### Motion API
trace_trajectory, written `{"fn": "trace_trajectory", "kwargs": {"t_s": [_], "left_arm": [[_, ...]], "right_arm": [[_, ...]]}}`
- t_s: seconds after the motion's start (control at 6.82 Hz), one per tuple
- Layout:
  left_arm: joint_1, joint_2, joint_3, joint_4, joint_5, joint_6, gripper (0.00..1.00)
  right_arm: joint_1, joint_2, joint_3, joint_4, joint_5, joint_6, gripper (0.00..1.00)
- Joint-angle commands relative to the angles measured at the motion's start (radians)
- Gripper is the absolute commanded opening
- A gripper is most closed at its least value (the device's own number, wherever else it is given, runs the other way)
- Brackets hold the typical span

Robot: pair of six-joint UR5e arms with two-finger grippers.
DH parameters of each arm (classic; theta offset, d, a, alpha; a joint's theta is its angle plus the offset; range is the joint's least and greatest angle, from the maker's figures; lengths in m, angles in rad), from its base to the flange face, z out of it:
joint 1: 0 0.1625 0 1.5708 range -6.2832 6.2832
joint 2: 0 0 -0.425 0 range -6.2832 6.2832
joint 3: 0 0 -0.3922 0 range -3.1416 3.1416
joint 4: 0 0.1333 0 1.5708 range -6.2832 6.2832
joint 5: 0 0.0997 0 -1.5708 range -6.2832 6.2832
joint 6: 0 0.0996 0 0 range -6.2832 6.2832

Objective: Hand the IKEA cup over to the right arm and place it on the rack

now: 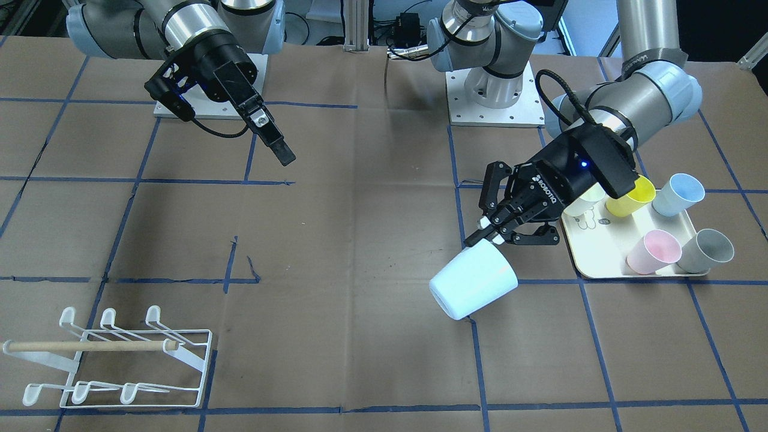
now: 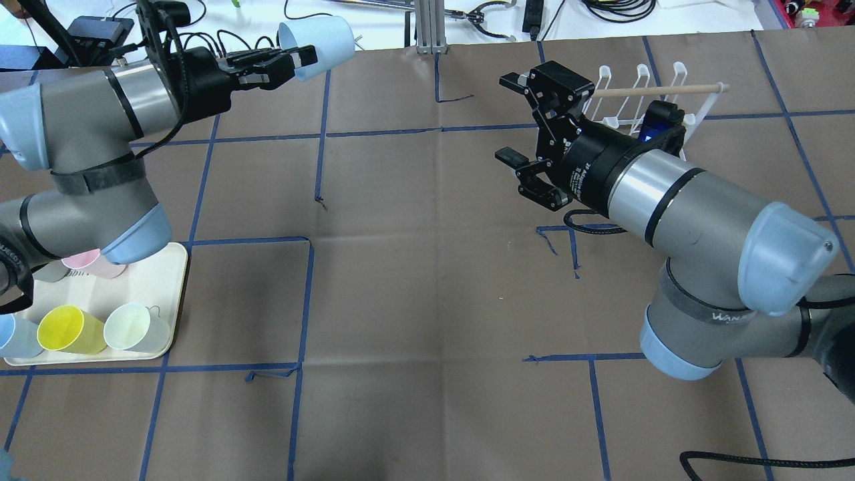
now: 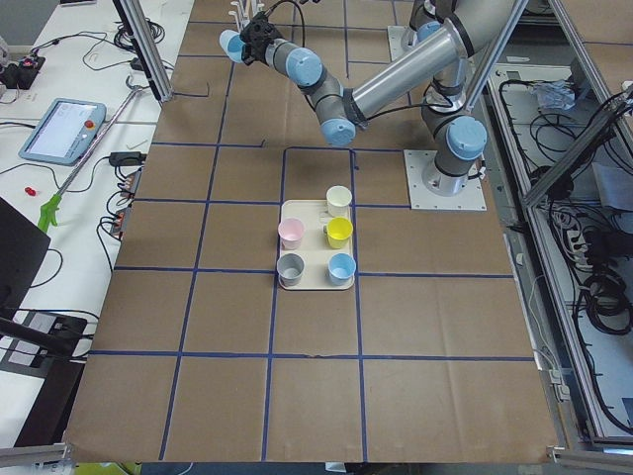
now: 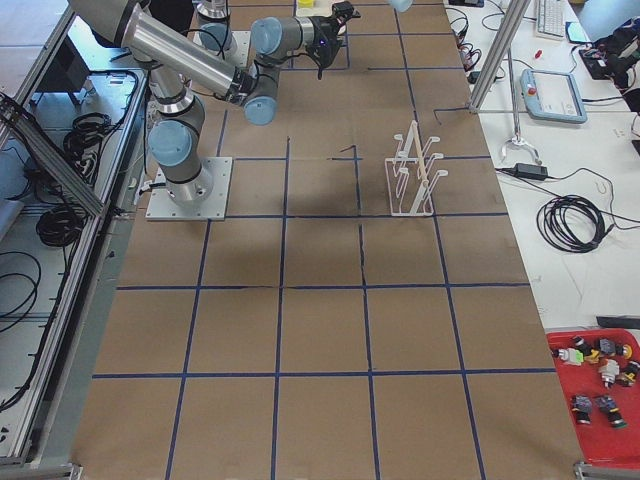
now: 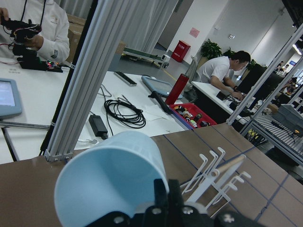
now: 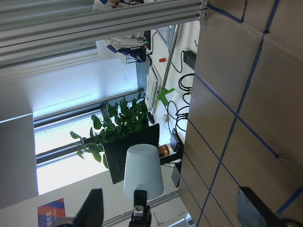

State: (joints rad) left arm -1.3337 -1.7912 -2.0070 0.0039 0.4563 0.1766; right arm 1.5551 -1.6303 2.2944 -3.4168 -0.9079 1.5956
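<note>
The pale blue IKEA cup [image 1: 474,282] hangs above the table, tipped on its side. My left gripper [image 1: 487,235], the ROBOTIQ claw, is shut on the cup's rim, and the base points away from it. From overhead the cup [image 2: 319,40] sits near the table's far edge, left of centre. The right arm's gripper [image 2: 511,120] is open and holds nothing, its narrow fingers [image 1: 281,150] spread wide. It is well apart from the cup, which shows small and distant in the right wrist view [image 6: 143,170]. The white wire rack [image 1: 120,360] stands beyond the right gripper.
A cream tray [image 1: 591,264] near the left arm's base carries yellow [image 1: 630,197], blue [image 1: 678,193], pink [image 1: 653,251] and grey [image 1: 707,251] cups. Brown paper with blue tape lines covers the table [image 2: 427,300]. Beyond the far edge stand an aluminium post [image 5: 90,80], cables and people at desks.
</note>
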Motion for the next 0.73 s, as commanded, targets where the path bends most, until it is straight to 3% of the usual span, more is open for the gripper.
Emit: {"fn": "trace_trajectory", "kwargs": {"t_s": [0.0, 0.15, 0.59], "left_arm": [[-0.08, -0.008, -0.05, 0.147, -0.019, 0.0, 0.0], [-0.111, -0.029, -0.071, 0.224, -0.015, 0.001, 0.0], [-0.145, -0.047, -0.091, 0.277, -0.019, 0.001, 0.0]], "right_arm": [[0.016, 0.03, -0.003, -0.009, 0.006, 0.009, 1.0], [0.031, 0.062, -0.006, -0.009, 0.004, 0.006, 1.0], [0.053, 0.139, -0.073, -0.013, 0.013, 0.0, 1.0]]}}
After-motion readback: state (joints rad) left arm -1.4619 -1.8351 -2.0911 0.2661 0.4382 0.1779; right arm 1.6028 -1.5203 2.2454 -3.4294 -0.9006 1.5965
